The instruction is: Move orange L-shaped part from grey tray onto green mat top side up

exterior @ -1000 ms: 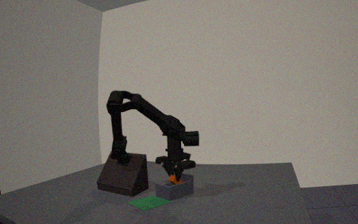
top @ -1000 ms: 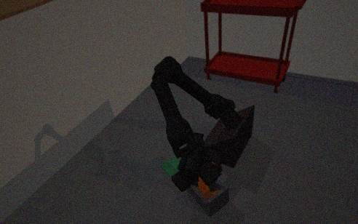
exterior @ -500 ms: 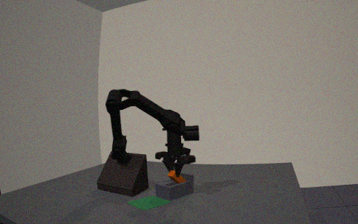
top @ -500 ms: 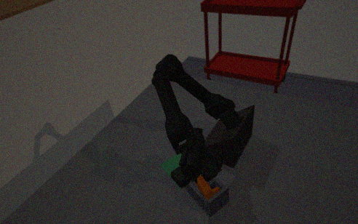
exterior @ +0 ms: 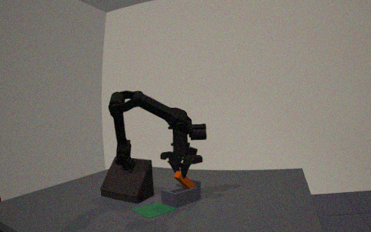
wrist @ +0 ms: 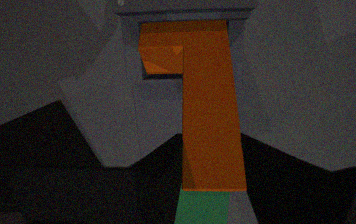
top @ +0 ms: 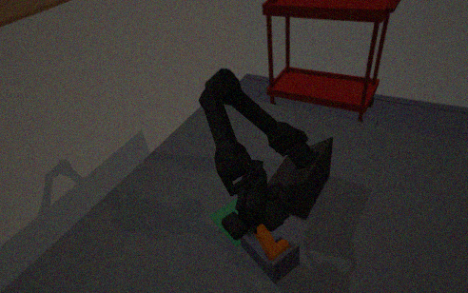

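Observation:
The orange L-shaped part is tilted, its straight end raised and its L end still down in the pocket of the grey tray. My gripper is shut on the raised end, just above the tray. In the wrist view the part runs from the tray's far edge down toward the fingers, which are dark shapes at the bottom. The green mat lies beside the tray, partly hidden by the arm in the top view.
The arm's dark wedge-shaped base stands right behind the tray. A red two-shelf rack stands far back on the grey floor.

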You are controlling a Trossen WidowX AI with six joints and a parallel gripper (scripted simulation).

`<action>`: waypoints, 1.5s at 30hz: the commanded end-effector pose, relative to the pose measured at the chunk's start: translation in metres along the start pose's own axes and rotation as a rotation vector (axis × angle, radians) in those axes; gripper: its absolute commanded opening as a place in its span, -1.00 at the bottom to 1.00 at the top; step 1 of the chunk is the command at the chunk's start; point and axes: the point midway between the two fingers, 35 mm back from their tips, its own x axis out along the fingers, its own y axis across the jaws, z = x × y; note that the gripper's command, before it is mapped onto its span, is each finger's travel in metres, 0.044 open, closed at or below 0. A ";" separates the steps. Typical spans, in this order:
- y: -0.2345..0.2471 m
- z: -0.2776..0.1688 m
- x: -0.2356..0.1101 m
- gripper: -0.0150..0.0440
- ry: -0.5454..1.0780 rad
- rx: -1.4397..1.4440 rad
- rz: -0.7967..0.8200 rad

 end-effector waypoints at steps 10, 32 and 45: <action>0.000 0.001 -0.023 -0.49 -0.009 0.006 0.000; 0.001 -0.020 -0.035 -0.49 -0.008 0.005 0.000; 0.005 -0.073 -0.033 -0.49 -0.006 0.004 0.000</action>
